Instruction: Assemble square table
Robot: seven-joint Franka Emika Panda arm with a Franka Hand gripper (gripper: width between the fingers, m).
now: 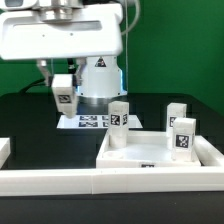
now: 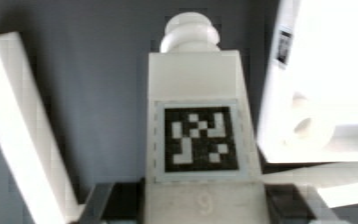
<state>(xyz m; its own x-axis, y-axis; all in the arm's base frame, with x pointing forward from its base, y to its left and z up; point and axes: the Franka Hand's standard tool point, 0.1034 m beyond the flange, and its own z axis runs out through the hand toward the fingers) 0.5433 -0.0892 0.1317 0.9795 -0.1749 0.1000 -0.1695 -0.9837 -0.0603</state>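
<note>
My gripper (image 1: 63,86) hangs above the black table at the exterior view's left, shut on a white block leg (image 1: 64,96) that bears a black-and-white tag. In the wrist view that leg (image 2: 202,110) fills the middle, its threaded tip pointing away, with dark fingers (image 2: 123,200) against both its sides. The square table's white slab (image 1: 150,152) lies at the exterior view's right with three tagged legs upright on it: one at its far left corner (image 1: 119,115), one at the far right (image 1: 176,113), and one nearer on the right (image 1: 185,136).
The marker board (image 1: 90,122) lies flat in front of the robot base (image 1: 98,82). Long white rail walls run along the front (image 1: 60,182) and the exterior view's left edge (image 1: 4,150). A white rail (image 2: 19,130) also shows beside the held leg.
</note>
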